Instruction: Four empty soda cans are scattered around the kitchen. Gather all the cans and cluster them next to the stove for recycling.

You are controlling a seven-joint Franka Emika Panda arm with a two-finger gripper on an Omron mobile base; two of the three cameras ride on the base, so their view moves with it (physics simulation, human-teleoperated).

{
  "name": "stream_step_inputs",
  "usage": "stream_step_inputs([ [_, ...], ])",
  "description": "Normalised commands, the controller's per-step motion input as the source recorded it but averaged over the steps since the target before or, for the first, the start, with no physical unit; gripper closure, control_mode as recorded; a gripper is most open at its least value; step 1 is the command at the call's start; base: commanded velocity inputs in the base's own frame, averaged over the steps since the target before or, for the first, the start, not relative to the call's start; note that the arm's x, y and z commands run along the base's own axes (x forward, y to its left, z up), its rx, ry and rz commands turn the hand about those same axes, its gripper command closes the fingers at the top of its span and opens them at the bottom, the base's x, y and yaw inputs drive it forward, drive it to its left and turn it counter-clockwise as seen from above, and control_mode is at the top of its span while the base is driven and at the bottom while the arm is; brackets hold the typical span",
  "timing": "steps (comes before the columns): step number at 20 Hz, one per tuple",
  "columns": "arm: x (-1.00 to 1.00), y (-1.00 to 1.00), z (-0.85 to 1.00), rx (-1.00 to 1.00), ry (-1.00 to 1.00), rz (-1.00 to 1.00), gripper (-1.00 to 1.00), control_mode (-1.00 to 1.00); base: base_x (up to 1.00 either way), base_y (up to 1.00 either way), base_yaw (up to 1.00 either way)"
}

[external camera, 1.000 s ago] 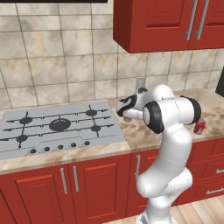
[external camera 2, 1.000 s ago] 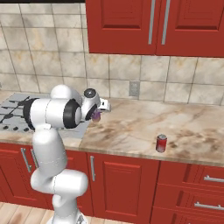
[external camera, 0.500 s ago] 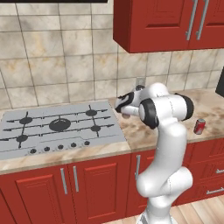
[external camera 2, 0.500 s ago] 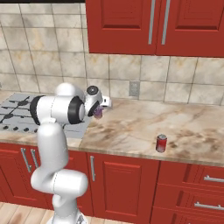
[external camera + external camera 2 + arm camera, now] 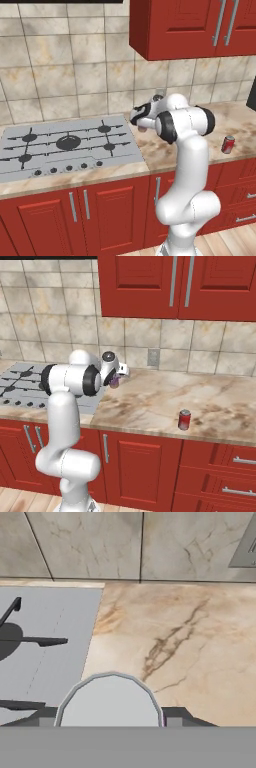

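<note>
Left base view: beige counter (image 5: 165,150) under red cabinets; the stove (image 5: 65,145) sits at left centre, a red can (image 5: 228,144) stands far right.

Right base view: the gripper (image 5: 116,377), centre-left, is closed around a purple can (image 5: 114,381) beside the stove's edge.

Hand view: the can's silvery top sits at bottom centre.

Judgement: delivery is in hand; next comes lowering and release.

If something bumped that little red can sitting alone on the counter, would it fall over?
Probably. The red can stands upright, tall for its small base, so a nudge could tip it. Once down, its round body would likely roll on the smooth counter.
</note>
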Motion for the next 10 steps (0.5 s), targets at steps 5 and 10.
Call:
stream_step_inputs([
  [5,0.22,0.00,0.00,0.05,0.00,0.00,1.00,-1.00,0.00,0.00,0.00],
  [10,0.14,0.02,-0.03,0.05,0.00,0.00,1.00,-1.00,0.00,0.00,0.00],
])
